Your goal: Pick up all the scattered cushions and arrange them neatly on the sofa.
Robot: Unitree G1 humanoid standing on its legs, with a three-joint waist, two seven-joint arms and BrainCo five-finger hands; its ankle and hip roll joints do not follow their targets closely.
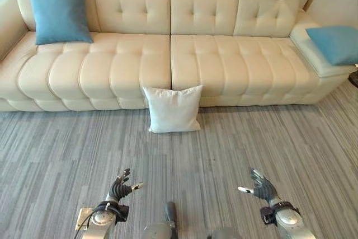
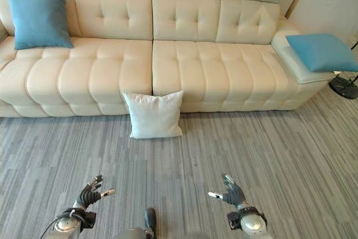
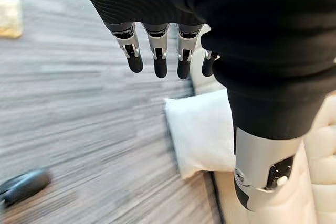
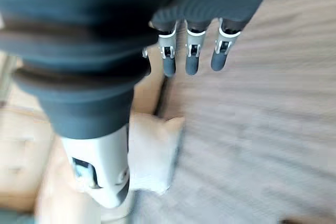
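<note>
A white cushion (image 1: 173, 109) stands on the grey carpet, leaning against the front of the cream sofa (image 1: 128, 65) near its middle seam. A blue cushion (image 1: 59, 13) is propped upright against the sofa's back at the left end. Another blue cushion (image 1: 335, 43) lies on the sofa's right armrest end. My left hand (image 1: 119, 187) and right hand (image 1: 261, 187) hover well above the carpet, well short of the white cushion, both open and holding nothing. Past my left hand's fingers (image 3: 157, 59) the white cushion (image 3: 202, 132) shows again.
Grey striped carpet (image 1: 72, 149) stretches between me and the sofa. A dark round stand base (image 2: 343, 87) sits on the floor by the sofa's right end. A small tan patch (image 3: 9, 16) lies on the carpet in the left wrist view.
</note>
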